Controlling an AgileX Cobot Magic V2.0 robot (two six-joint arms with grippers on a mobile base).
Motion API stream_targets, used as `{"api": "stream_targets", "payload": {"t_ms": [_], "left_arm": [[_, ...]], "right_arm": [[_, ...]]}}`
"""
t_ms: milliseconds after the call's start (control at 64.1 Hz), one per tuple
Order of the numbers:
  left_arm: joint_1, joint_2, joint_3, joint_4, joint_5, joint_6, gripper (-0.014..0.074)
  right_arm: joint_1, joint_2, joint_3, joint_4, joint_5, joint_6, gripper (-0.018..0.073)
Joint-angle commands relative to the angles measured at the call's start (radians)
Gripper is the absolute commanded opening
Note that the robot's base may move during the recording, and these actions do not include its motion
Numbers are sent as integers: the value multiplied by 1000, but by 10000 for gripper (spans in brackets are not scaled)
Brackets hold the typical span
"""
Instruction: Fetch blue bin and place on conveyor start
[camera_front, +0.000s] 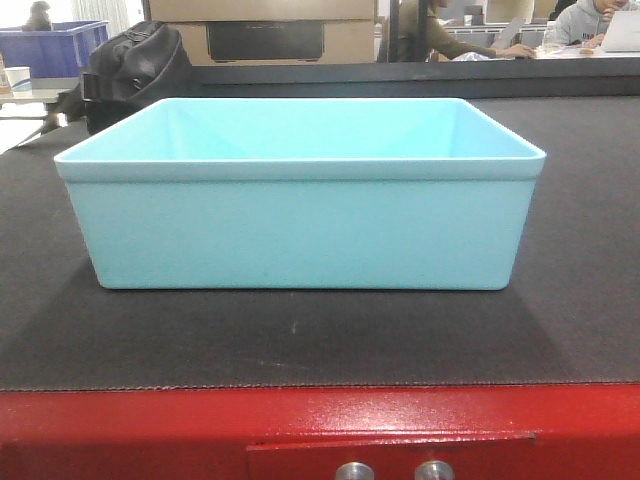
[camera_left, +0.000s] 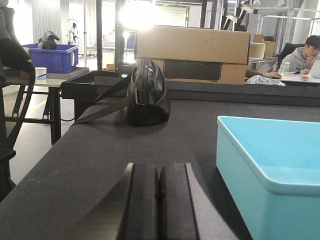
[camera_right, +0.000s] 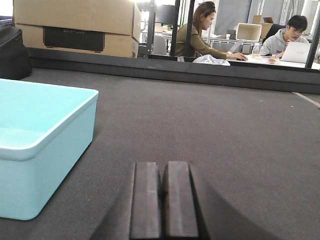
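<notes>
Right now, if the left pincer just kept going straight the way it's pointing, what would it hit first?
Probably the black bag standing on the dark belt. The left pincer, shut, points along open belt toward it; the blue bin sits off to the side of that line. Depth is hard to judge.

Even indoor light overall. We see the blue bin (camera_front: 300, 215) sharp and evenly lit in the front view, throwing a soft, faint shadow onto the conveyor start (camera_front: 320, 340) just below its front wall. Dull sheen on the red edge strip (camera_front: 320, 420) below the bin. In the left wrist view, strong window glare (camera_left: 137, 12) blows out the background above the cardboard box (camera_left: 192, 52). The left gripper (camera_left: 159, 205) and right gripper (camera_right: 162, 202) pads look soft, close to the lens.
</notes>
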Motion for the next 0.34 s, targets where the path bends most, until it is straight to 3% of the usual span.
{"api": "stream_targets", "payload": {"t_ms": [0, 328], "left_arm": [[3, -5, -1, -2, -14, 5, -111], [3, -5, -1, -2, -14, 5, -111]], "right_arm": [[-4, -8, 0, 3, -11, -9, -163], [-4, -8, 0, 3, -11, -9, -163]]}}
